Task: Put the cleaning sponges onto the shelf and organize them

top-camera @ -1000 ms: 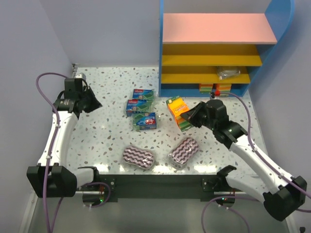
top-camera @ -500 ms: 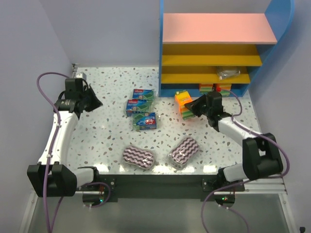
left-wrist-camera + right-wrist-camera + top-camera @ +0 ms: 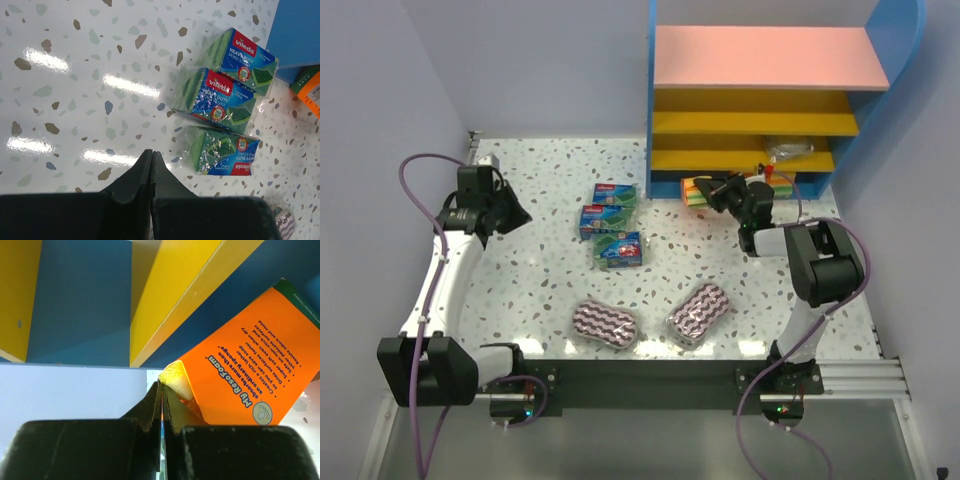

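Across the counter (image 3: 550,290) runs a glossy white terrazzo surface, flecked with grey, brown and blue chips and streaked with lamp glare. Plain pale lilac walls close it in on the left and at the back. At the far right stands the shelf (image 3: 665,120), a boxy rack with flat blue sides, one matt pink top board and two yellow boards below it.

Most of the sponges are shrink-wrapped in crinkly, shiny film. Three flat green-and-blue packs (image 3: 222,97) lie close together in a row mid-counter, printed faces up. Two rounded purple-and-white wavy-striped pads (image 3: 605,324) lie nearer the arm bases, a little apart from each other. One silvery-grey scourer pack (image 3: 790,151) sits on the lowest yellow board, towards its right end. One orange-labelled block (image 3: 696,190) with yellow and green layers is at the foot of the shelf, just in front of its lowest opening and beside the left blue side.

The right pincer (image 3: 161,387) is pressed together on that block, at a yellow corner beside the orange label. The left pincer (image 3: 151,155) hangs over bare counter at the far left, its fingers together with nothing between them, well apart from the three flat packs.
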Tool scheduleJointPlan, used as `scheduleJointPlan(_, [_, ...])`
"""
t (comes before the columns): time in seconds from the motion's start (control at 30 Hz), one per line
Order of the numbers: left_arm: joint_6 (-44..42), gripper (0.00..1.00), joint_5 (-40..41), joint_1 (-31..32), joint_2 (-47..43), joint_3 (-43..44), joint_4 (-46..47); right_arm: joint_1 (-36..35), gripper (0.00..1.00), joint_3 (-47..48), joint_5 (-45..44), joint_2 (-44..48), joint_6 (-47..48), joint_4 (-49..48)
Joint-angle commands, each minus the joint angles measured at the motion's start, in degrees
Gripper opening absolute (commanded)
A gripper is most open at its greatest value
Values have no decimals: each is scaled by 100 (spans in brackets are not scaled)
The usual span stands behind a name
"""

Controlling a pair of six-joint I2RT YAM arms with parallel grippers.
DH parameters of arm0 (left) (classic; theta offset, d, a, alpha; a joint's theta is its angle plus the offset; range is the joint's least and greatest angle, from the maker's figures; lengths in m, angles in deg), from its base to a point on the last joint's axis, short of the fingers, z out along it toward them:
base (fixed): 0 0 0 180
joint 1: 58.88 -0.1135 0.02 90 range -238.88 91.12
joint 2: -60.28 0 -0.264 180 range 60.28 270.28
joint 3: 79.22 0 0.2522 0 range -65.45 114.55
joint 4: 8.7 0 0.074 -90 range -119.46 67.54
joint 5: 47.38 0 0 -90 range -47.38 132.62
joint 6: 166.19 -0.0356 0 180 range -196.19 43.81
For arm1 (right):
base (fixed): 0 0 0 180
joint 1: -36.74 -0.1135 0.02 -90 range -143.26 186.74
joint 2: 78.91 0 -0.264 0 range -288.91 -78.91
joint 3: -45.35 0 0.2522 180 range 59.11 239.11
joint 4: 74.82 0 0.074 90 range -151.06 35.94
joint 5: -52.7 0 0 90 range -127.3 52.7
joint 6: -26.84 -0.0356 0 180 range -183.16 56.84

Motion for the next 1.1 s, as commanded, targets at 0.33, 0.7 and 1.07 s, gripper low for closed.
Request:
scheduleJointPlan(0.33, [412,1,-136,11,-314,-451,473,119,0,-306,340,1282,472,1287])
scheduleJointPlan(0.7, [377,0,-339,11,-208,-504,561,154,0,423,-107,-217,438,648])
scheduleJointPlan(1.07, [368,0,-233,11,-560,-767,438,154,0,1328,-881,-1062,-70,1070])
